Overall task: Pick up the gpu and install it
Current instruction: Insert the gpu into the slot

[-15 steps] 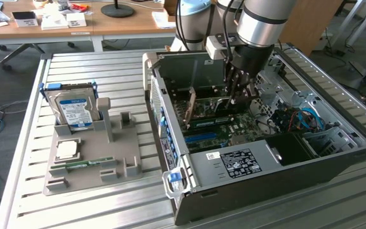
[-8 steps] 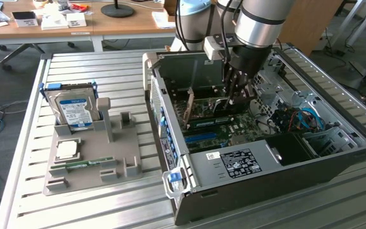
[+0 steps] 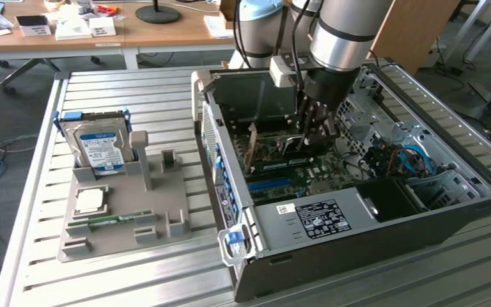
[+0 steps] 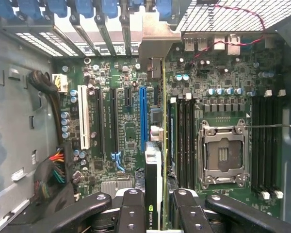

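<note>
Inside the open case (image 3: 348, 236), the gripper (image 4: 154, 206) is clamped on the gpu (image 4: 153, 165), which hangs edge-on straight beneath it over the motherboard (image 4: 126, 131), its long axis parallel to the blue slot (image 4: 143, 116) just beside it.

Slatted metal table (image 3: 143, 281) bears grey fixture (image 3: 130, 204), open PC case (image 3: 382, 246).
</note>
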